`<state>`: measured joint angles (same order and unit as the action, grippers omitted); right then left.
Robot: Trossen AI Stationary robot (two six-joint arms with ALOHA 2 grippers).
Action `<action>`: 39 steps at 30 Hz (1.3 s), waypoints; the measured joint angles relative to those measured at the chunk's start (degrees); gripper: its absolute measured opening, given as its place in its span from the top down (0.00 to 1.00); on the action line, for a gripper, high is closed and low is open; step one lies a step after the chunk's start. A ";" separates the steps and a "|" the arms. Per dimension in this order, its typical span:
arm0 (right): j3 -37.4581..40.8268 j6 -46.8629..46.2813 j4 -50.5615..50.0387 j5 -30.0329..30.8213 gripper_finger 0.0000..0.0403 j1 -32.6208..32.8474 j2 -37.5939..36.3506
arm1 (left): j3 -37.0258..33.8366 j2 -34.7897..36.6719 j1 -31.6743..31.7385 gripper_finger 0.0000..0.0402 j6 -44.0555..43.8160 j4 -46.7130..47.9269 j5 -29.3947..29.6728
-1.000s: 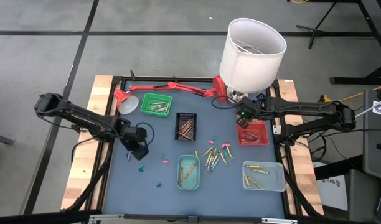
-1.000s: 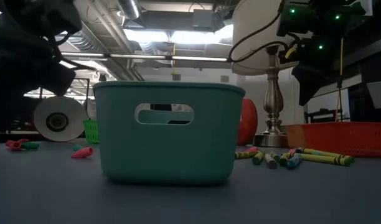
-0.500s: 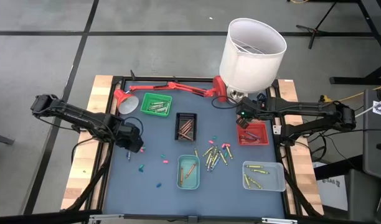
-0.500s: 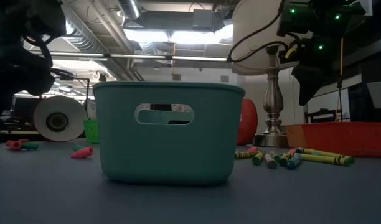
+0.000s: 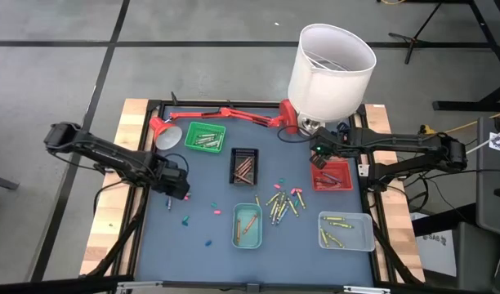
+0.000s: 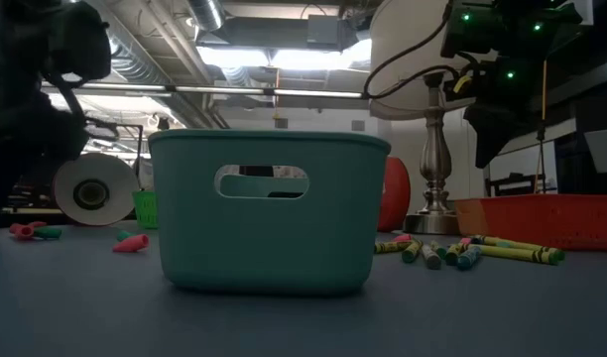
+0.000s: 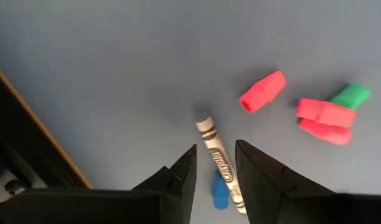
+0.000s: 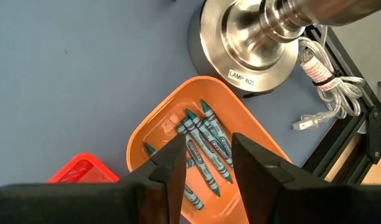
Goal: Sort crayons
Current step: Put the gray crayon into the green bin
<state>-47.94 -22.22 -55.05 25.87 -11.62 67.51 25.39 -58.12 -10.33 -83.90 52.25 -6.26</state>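
Closest to the left wrist camera, the left gripper (image 7: 214,177) has its two dark fingers spread with a narrow gap, and a paper-wrapped white crayon (image 7: 219,160) lies on the blue-grey table mat (image 7: 116,74) right in that gap, unpinched. Its long axis runs roughly along the fingers' own direction, one end poking out past the fingertips, so the jaws stand on either side of the stick and look set to close across its thin width. A short blue pencil-cap eraser (image 7: 220,190) lies just beside the white one, between the fingers too; I judge there is a risk of catching both. Slightly farther out sit three pink pencil-cap erasers (image 7: 263,91) and a green one (image 7: 351,96), near each other, the green touching a pink.

From above, the left gripper (image 5: 176,184) hangs over the mat's left part, near the scattered erasers (image 5: 185,219), so this arm is plainly the nearer one. Mid-table stand the teal tray (image 5: 247,225), the dark tray (image 5: 244,166) and a loose heap of mixed crayons (image 5: 283,201). Farther back, the right gripper (image 8: 203,165) waits with fingers apart over an orange dish (image 8: 240,124) of teal crayons (image 8: 203,134), beside the metal base of the white-shaded lamp (image 8: 253,37).
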 joint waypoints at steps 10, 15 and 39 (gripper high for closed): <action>0.00 0.00 0.07 0.00 0.69 -0.02 0.00 | 0.00 -5.42 0.00 0.77 0.00 -0.23 -0.38; 0.00 0.00 0.09 0.00 0.69 -0.02 0.00 | 0.11 -7.60 0.02 0.77 -0.02 -1.08 -0.59; 0.00 0.00 4.18 -0.06 0.69 -0.02 0.00 | 0.00 -7.81 0.07 0.98 0.11 -4.28 -0.79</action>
<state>-47.94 -22.22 -50.87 25.80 -11.64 67.51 25.39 -65.92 -10.26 -83.78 47.97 -7.05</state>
